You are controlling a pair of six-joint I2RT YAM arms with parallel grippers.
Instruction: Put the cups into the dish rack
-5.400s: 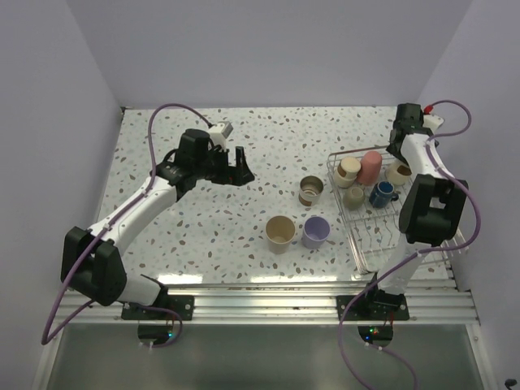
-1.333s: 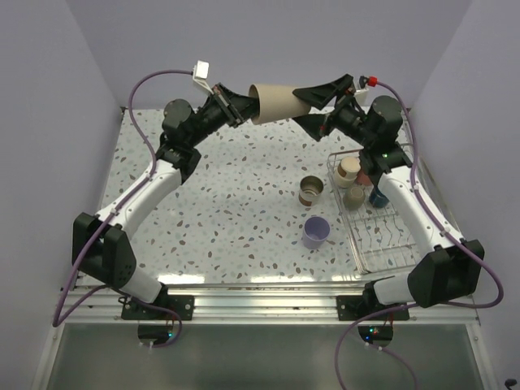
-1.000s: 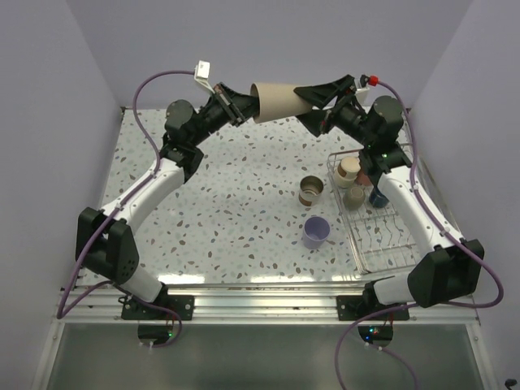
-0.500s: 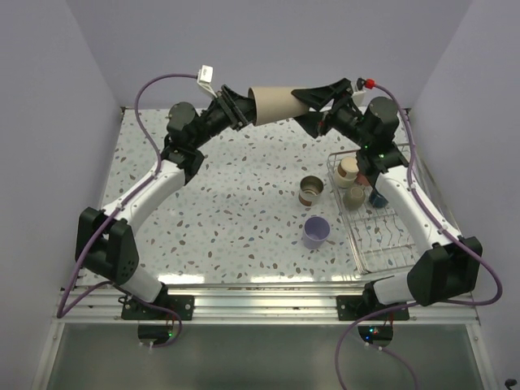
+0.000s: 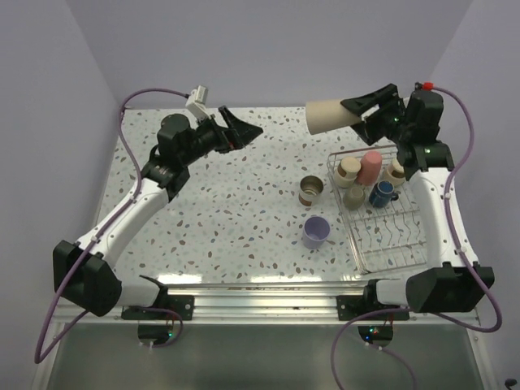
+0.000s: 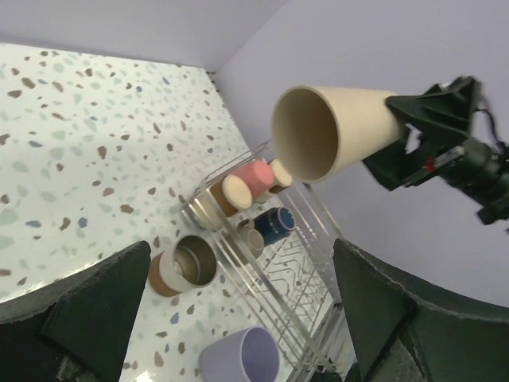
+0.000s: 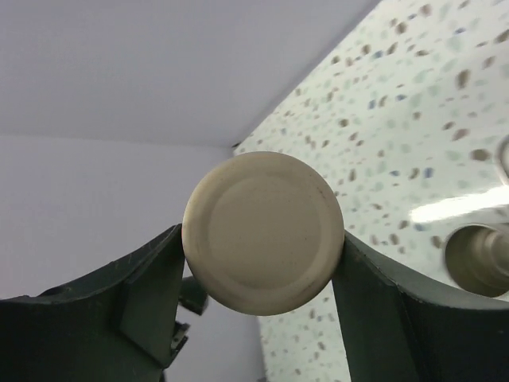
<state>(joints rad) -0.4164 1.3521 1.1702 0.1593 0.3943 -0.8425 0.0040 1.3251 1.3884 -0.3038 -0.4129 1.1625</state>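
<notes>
Right end effector [image 5: 354,112] clamped on tan cup [image 5: 325,115], aloft | left end effector [image 5: 242,128] apart, empty

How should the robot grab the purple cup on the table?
Probably by its rim, from straight above. The purple cup stands upright with its mouth open and no handle showing, so one finger can go inside the wall and one outside. The rack sits close on its right, so a sideways grab looks tighter.
</notes>
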